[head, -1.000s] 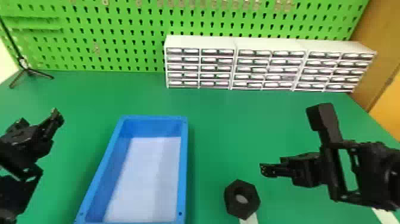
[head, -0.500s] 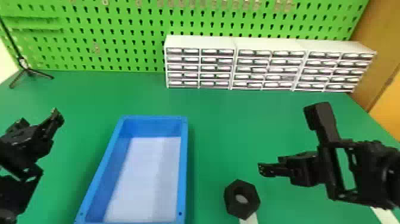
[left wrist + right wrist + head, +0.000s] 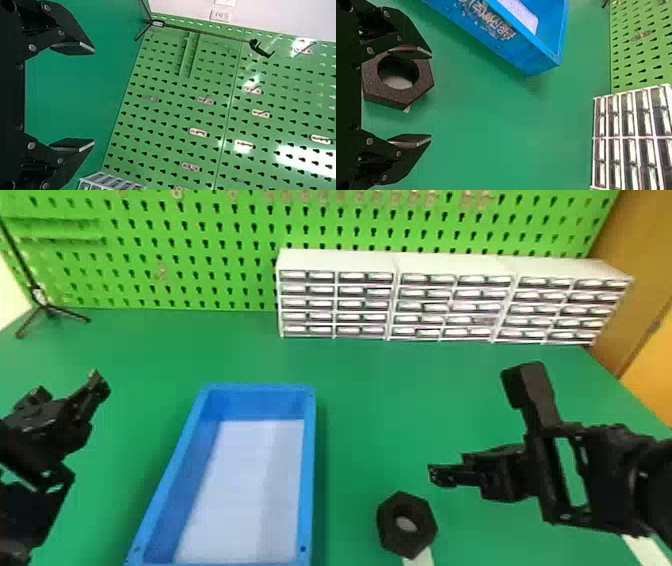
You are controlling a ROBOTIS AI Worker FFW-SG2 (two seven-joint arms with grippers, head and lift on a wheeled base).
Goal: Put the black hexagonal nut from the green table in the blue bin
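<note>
right gripper (image 3: 431, 96) was the nearer one, fingers spread, empty; nut (image 3: 406, 524) lay flat on the table (image 3: 395, 405), robot-side and left of it, toward the bin (image 3: 309, 470)

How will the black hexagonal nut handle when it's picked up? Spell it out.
The black hexagonal nut should stay stiff, since its thick ring looks solid. Rolling seems unlikely: it lies on one face and has straight-edged sides. Its matte, grainy surface probably won't be very slippery.
</note>
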